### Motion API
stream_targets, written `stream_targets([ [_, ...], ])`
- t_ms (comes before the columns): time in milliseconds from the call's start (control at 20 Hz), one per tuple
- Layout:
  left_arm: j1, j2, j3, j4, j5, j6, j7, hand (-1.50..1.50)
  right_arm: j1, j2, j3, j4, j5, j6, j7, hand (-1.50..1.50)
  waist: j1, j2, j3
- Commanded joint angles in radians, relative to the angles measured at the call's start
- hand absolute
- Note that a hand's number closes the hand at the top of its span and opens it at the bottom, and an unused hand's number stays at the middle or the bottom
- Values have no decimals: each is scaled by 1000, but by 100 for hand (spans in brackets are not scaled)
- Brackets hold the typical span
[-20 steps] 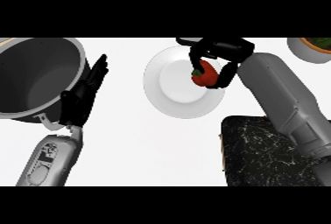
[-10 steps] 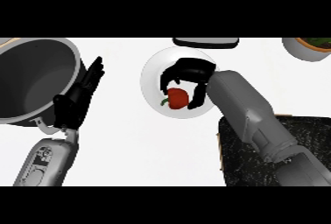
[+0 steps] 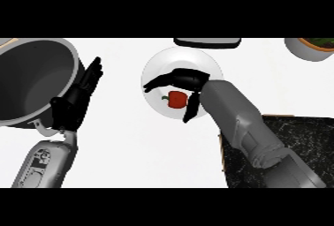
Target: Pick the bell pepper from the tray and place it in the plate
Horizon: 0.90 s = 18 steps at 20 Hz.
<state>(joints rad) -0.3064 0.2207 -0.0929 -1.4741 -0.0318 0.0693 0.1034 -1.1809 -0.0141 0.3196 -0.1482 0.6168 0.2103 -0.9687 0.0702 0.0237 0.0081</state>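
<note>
The red bell pepper [image 3: 176,99] is seen lying on the round white plate [image 3: 157,70], under the right hand [image 3: 186,80], whose fingers are spread apart around it without gripping. The left hand [image 3: 77,99] is held open beside the large grey pot [image 3: 32,79].

A: From where does the one view look?
B: From the head, steeply down on the counter [image 3: 130,145], fairly near.
A: What marks its edges?
B: A pot [image 3: 32,79] at upper left, a dark tray [image 3: 294,132] at lower right; both forearms enter from the lower edge.

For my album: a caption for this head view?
Right hand open over the red pepper on the white plate; left hand rests beside a pot.
</note>
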Motion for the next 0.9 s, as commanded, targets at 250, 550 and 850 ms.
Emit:
stream_targets([
  [250, 37, -6, -13, 5, -18, 6, 20, 0, -84, -123, -230, 79, -231, 275, 28, -150, 7, 8, -7],
  [550, -16, -15, -9, 12, -15, 8, 34, 0, -100, -265, -304, 113, -302, 337, 88, -150, 25, 33, -5],
  [850, -18, -1, -10, -7, -12, -12, 23, 0, -93, -350, -304, 97, -303, 367, 106, -150, 66, 51, -3],
])
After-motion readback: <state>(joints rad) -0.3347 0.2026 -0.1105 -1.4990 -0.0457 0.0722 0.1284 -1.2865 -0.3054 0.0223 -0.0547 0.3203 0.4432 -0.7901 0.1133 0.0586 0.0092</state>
